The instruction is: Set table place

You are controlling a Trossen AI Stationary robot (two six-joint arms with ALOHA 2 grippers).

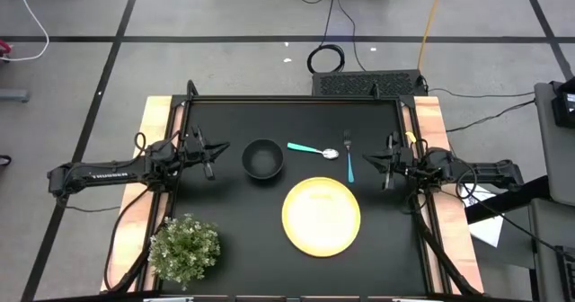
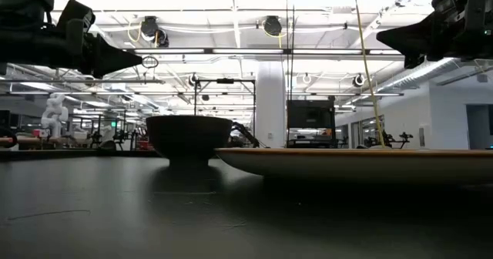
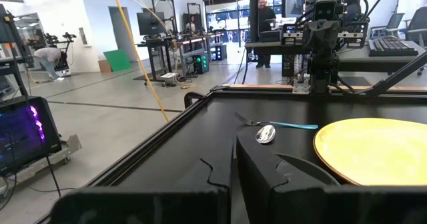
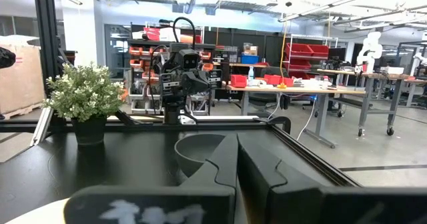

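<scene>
While the yellow plate (image 1: 322, 215) lies toward the near middle of the table (image 1: 234, 212), the black bowl (image 1: 263, 158) stands apart from it toward the left arm's side, and the teal-handled spoon (image 1: 313, 148) lies crosswise beyond the plate with the fork (image 1: 349, 156) just beside it, pointing away from the plate's far right rim. Nothing is yet grouped as a place setting, so the work looks to be at its very start, with no piece lifted. The left gripper (image 1: 212, 156) hangs above the table just left of the bowl, its jaws clenched on nothing; the right gripper (image 1: 384, 165) hangs just right of the fork, jaws likewise pressed together and empty. The next move probably calls for one of them to part its fingers and come down on a piece: the left on the bowl's rim, or the right on the fork's handle, which lies flat on the top and will want a low, careful pinch. A green potted plant (image 1: 185, 248) stands in the near left corner, well clear of the setting; the spoon and fork lie close together, so a reach for one risks nudging the other.
</scene>
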